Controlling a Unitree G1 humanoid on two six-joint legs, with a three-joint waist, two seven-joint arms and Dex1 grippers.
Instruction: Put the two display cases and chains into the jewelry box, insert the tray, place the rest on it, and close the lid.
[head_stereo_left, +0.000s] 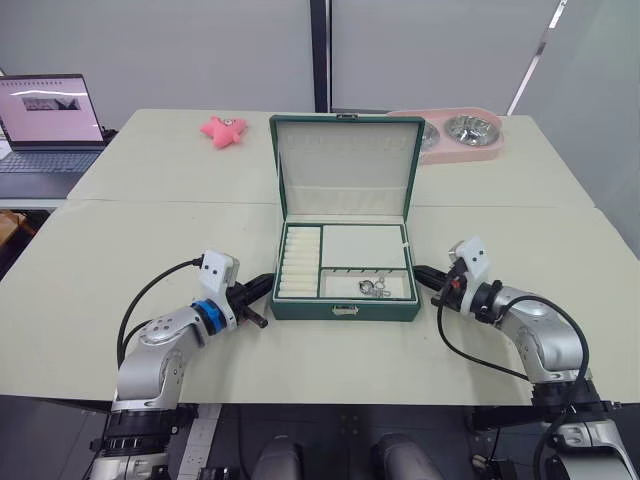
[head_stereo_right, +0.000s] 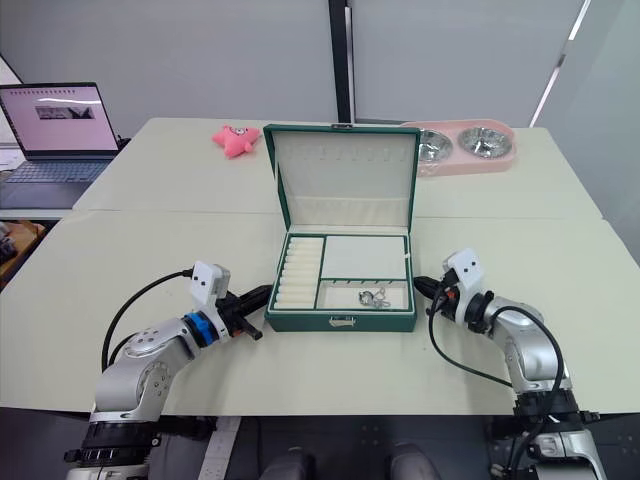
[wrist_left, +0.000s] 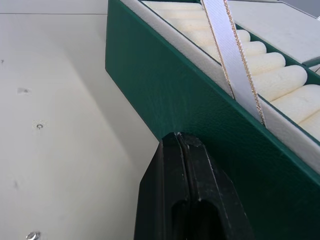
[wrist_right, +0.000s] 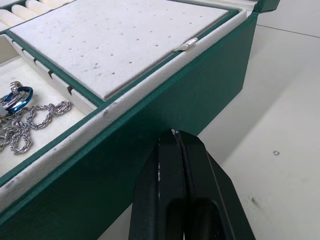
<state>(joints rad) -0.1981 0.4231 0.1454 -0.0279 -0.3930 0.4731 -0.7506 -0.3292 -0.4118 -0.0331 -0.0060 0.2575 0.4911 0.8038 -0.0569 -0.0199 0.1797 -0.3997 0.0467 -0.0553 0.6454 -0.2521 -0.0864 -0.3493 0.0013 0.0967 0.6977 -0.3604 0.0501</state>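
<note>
I have the jewelry box (head_stereo_left: 345, 290) standing open at the middle of the counter (head_stereo_left: 120, 250), its lid (head_stereo_left: 346, 167) upright behind it; the tray (head_stereo_left: 345, 262) appears seated inside, ring rolls on the left, flat pad at the back right; a small heap of silver chains (wrist_right: 27, 122) with a blue ring lies in the tray's front compartment. No display cases lie loose on the counter; I judge they sit beneath the tray, though I cannot confirm that.

Left hand (head_stereo_left: 256, 293): fingers clenched together, grasping nothing, tips touching the box's left wall near the front; right hand (head_stereo_right: 425, 286): fingers likewise pressed together and empty, tips against the box's right wall; the two hands bracket the box from either side.

Progress, as judged: loading and tray insertion look complete; nothing of the task remains loose on the counter; only the lid is left to close. The hands look placed to square or steady the box; next the lid must be tipped forward from its top edge.

Bystanders: pink star toy (head_stereo_left: 223, 130) and pink double bowl stand (head_stereo_left: 460, 132) behind the box; laptop (head_stereo_left: 48, 118) far left.
</note>
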